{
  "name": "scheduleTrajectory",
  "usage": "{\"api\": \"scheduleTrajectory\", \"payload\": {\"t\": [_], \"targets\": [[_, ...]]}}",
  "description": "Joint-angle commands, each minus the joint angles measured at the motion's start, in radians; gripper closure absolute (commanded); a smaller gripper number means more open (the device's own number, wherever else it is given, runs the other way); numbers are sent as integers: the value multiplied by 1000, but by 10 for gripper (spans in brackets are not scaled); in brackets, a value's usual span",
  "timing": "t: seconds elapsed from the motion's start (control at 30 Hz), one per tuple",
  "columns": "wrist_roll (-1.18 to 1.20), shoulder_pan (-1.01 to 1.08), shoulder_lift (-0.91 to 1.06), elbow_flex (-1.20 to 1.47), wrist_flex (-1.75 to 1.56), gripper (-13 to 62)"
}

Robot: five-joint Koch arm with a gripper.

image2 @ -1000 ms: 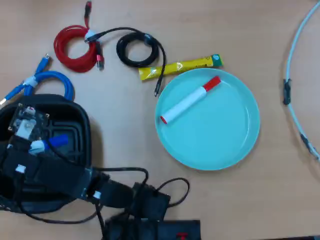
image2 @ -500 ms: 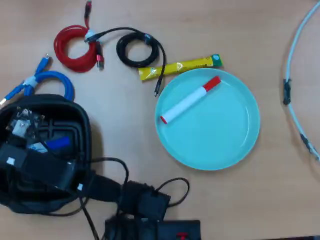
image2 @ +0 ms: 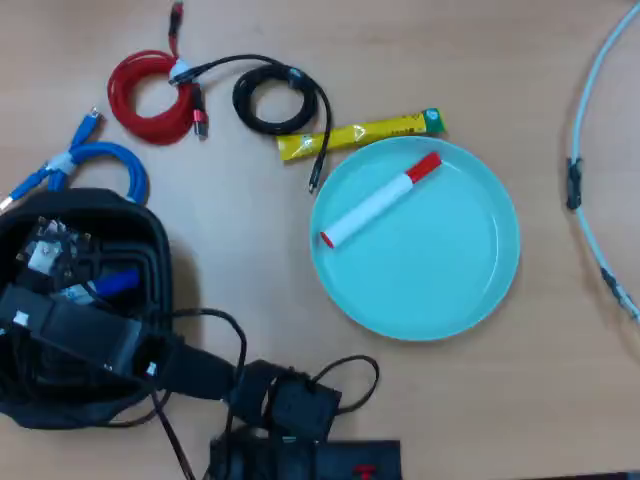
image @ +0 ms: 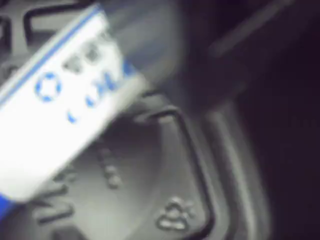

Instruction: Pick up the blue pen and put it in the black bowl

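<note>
1. We see the blue pen [image2: 105, 286]: white body, blue cap, blue print.
2. From above, its cap points toward 2 o'clock.
3. It sits inside the black bowl [image2: 160, 245].
4. We cannot tell if the gripper [image2: 62, 285] is gripping it.

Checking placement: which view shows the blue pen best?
Wrist view: the blue pen fills the left half, blurred, blue print legible, over the ridged black bowl. Overhead shows its blue cap and part of its white body beside the arm.
</note>
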Motion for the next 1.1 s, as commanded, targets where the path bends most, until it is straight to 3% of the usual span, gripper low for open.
{"api": "scheduleTrajectory", "payload": {"t": [0.0,0.23,0.53,0.77,1.07], "targets": [[-78,0,6,-121,18,527],[-74,-3,8,-123,51,315],[-78,-9,14,-132,123,158],[-80,12,60,-166,172,178],[-126,133,270,-270,353,334]]}}
